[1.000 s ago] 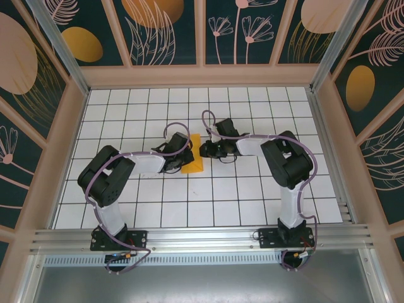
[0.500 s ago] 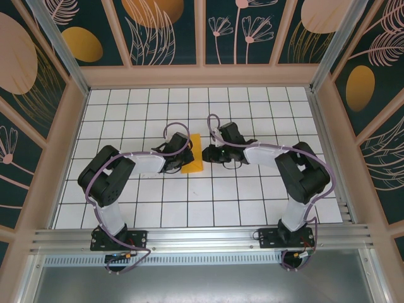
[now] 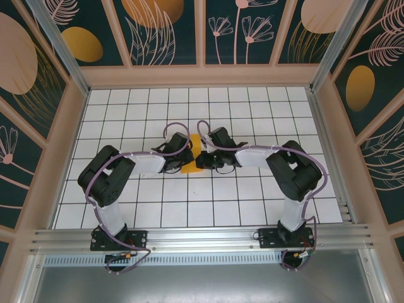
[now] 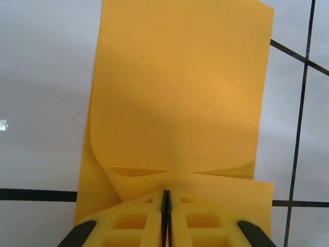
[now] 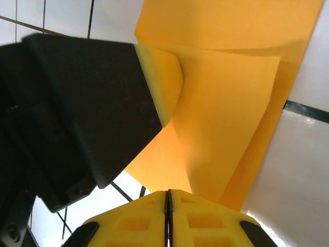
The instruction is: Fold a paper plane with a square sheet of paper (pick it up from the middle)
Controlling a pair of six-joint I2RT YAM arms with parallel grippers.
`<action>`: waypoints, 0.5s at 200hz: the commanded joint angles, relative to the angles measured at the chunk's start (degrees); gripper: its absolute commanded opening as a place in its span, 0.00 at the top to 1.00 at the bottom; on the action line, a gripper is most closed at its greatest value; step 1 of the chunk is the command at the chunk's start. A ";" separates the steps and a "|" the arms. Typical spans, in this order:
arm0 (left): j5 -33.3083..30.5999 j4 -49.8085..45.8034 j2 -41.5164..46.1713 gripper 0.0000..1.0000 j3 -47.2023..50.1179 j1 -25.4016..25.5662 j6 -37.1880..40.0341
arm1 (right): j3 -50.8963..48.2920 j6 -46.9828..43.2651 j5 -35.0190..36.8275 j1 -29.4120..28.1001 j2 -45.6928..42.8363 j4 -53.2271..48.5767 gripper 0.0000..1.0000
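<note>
Square sheet of paper (image 4: 180,92), smooth orange-yellow, curled edges pinched in left claw (image 4: 165,194)

A white, black-gridded table (image 3: 252,189) stands boxed by dark teal walls (image 3: 259,44) painted with orange ovals (image 3: 82,44) and leaves (image 3: 388,41).

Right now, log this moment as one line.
phase: folding | left fingers: shut on folded sheet of paper | right fingers: shut, empty, just above it | paper: upper layer bowed, rest flat on tiled table

The right end effector (image 3: 199,161) partly hides the sheet (image 3: 196,143).
</note>
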State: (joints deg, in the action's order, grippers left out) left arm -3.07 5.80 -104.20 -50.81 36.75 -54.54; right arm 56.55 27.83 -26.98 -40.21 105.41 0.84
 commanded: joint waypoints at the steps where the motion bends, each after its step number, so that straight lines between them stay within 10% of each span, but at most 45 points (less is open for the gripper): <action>1: -0.66 -2.69 -2.26 0.89 0.37 -0.33 -0.75 | 2.22 0.54 1.64 -0.62 1.54 -2.04 0.91; 100: -1.06 -3.06 -2.21 0.89 0.38 -0.40 -0.65 | 3.67 -1.36 7.53 -0.49 3.25 -7.53 0.92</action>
State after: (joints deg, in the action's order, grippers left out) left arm -3.09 5.78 -104.20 -50.81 36.75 -54.72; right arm 58.85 27.33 -21.39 -40.51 107.35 -4.14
